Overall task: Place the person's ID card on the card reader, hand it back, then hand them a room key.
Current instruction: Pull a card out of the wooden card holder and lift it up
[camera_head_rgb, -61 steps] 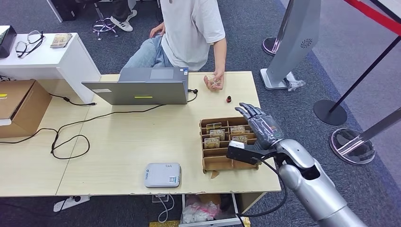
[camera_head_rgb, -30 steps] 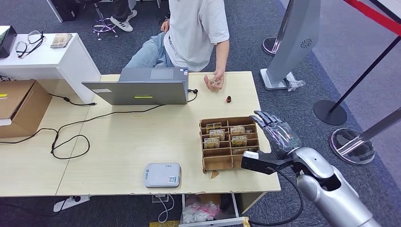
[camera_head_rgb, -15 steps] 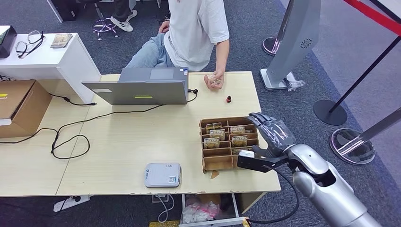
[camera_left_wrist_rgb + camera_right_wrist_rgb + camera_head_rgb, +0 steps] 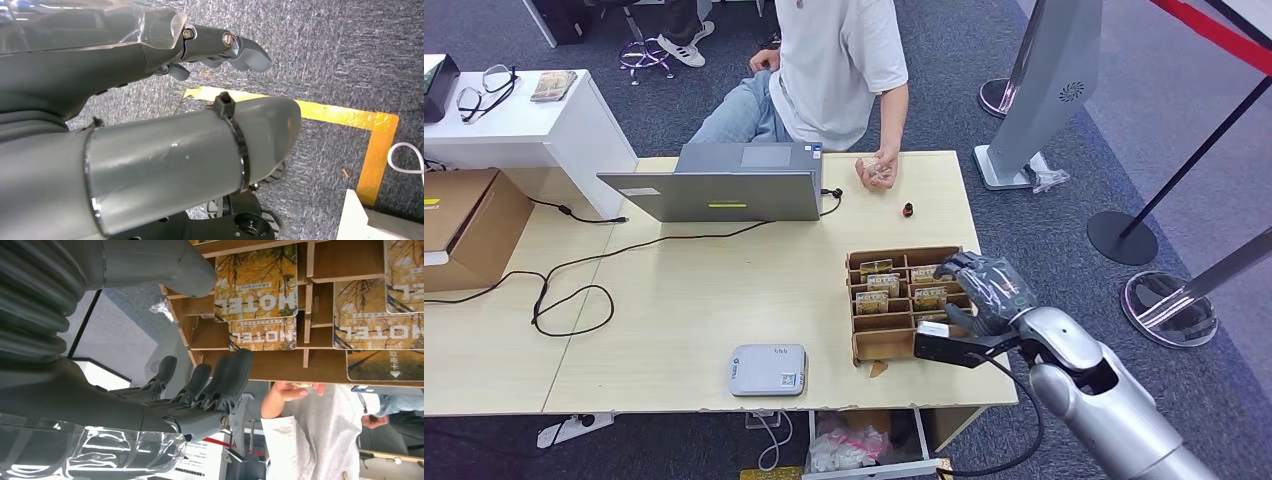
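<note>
Right robot hand (image 4: 986, 288) moved back over card tray (image 4: 860, 346), fingers spread, empty, laptop (image 4: 724, 182) beyond.

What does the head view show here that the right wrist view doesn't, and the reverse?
Head view alone: the card reader, the laptop and the table. Right wrist view alone: the small 取电卡 print on a key card and the fingertips near the box's edge. Both: the right hand, the divided box and the person.
</note>
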